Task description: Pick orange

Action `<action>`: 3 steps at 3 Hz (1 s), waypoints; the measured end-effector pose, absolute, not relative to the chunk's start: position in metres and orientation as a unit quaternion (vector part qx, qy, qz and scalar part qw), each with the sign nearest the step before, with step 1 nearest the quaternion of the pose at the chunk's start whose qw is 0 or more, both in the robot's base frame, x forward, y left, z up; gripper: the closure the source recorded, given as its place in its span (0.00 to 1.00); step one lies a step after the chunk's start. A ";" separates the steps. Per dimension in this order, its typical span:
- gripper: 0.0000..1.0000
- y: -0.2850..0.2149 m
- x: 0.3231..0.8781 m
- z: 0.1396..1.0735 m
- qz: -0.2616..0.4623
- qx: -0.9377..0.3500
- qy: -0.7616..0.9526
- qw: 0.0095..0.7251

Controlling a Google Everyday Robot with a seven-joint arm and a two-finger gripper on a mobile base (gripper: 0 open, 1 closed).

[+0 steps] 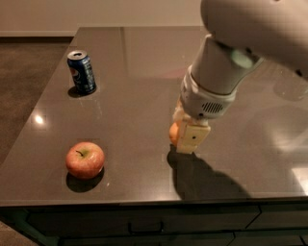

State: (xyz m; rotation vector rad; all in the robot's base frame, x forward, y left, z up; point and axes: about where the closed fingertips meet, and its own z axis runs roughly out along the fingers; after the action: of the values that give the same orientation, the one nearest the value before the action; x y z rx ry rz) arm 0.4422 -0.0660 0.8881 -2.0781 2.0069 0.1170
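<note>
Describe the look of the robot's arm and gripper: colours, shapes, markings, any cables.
The arm is bulky, smooth and off-white, narrowing to a round wrist with a ribbed collar and a dotted vent grille. The gripper, at the orange near the table's front edge, is cream and blocky, with one small dark dot. No cables show.

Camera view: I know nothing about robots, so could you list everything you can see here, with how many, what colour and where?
orange: one, yellow-orange, right of centre, mostly hidden by the gripper that grips it
apple: one, red-yellow with a stem, near the table's front left
soda can: one, blue, upright, back left of the table
table: one, dark glossy brown, fills most of the view
floor: brown, left of the table
wall: pale, along the top
arm: one, white-grey, reaching down from the upper right
gripper: one, cream, at the arm's end, shut on the orange
</note>
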 end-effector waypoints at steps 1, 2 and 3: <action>1.00 -0.082 0.462 0.923 0.049 -0.697 0.701 0.145; 1.00 -0.091 0.473 0.954 0.053 -0.691 0.702 0.166; 1.00 -0.093 0.475 0.971 0.064 -0.693 0.695 0.182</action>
State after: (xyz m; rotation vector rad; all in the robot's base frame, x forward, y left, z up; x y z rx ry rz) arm 0.4753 -0.0935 0.9710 -1.9555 1.9619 0.1803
